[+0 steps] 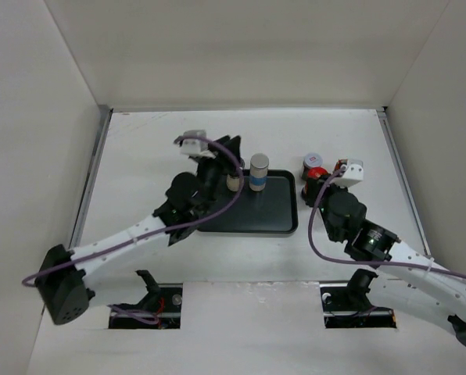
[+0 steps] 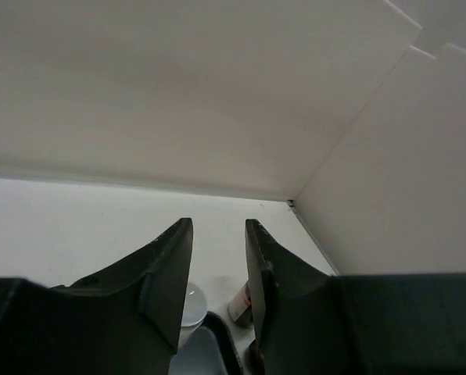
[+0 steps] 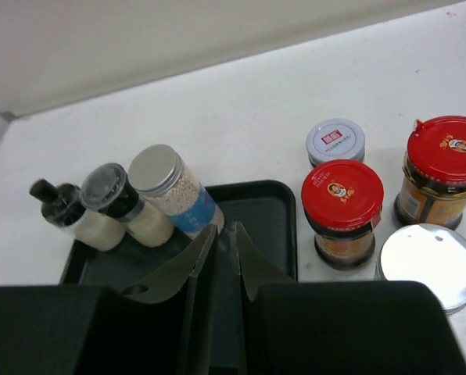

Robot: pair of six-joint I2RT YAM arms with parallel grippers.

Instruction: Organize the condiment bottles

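Left gripper [image 2: 218, 225] by tray [image 1: 272, 212] corner (far), arm [image 1: 131, 233] outstretched

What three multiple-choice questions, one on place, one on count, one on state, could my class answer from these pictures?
1. Where does the blue-labelled jar stand? A on the tray; B on the table; C on another jar.
2. How many red-lidded jars are there? A one; B two; C four.
3. The right gripper has its jaws: A wide open; B gripping a jar; C closed, empty.
Answers: A, it stands inside the tray's rim; B, two red lids show right of the tray; C, the jaws nearly meet with nothing between.
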